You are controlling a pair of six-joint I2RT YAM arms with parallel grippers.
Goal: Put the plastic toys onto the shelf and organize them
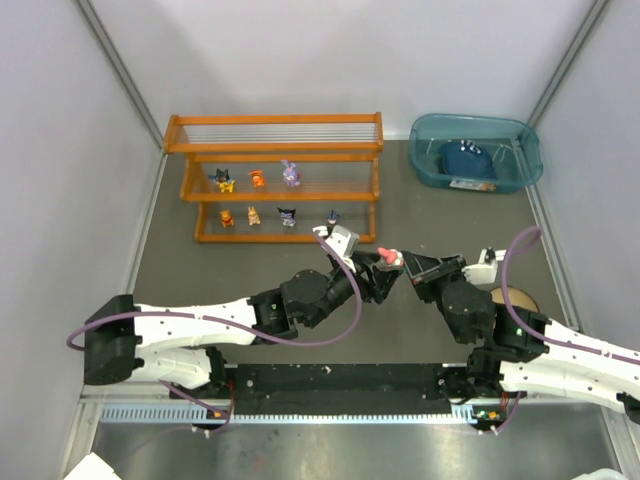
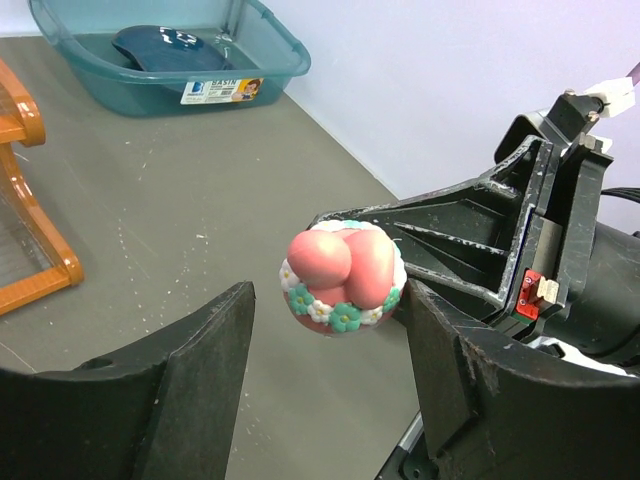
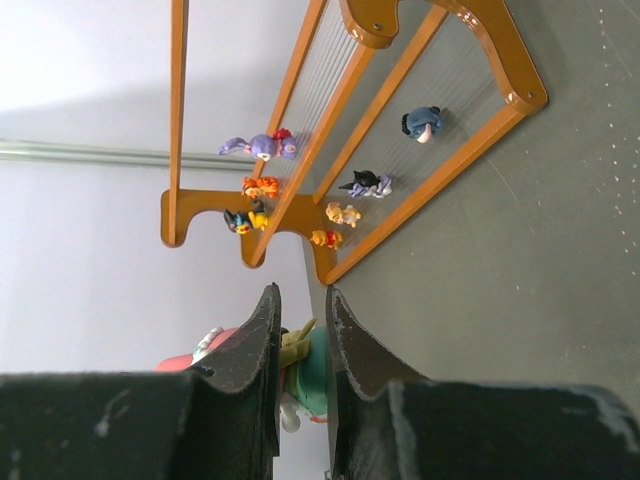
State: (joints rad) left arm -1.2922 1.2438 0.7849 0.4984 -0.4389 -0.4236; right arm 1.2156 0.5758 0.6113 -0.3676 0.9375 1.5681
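Pinching pink toy (image 2: 343,278) w/ R claw (image 3: 302,303); L claw (image 2: 330,305) open, maybe touching.

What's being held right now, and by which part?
The right gripper pinches the pink flower-ringed toy by its green-and-tan end. The pink end sticks out inside the open left gripper.

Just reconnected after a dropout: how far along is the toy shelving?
Done: seven small plastic animal figurines stand on the orange-framed wire shelf, three on its middle tier, four on the lowest. In hand: the right gripper pinches a pink flower-trimmed toy, with the open left gripper flanking it. Left: likely a handover, then shelving it.
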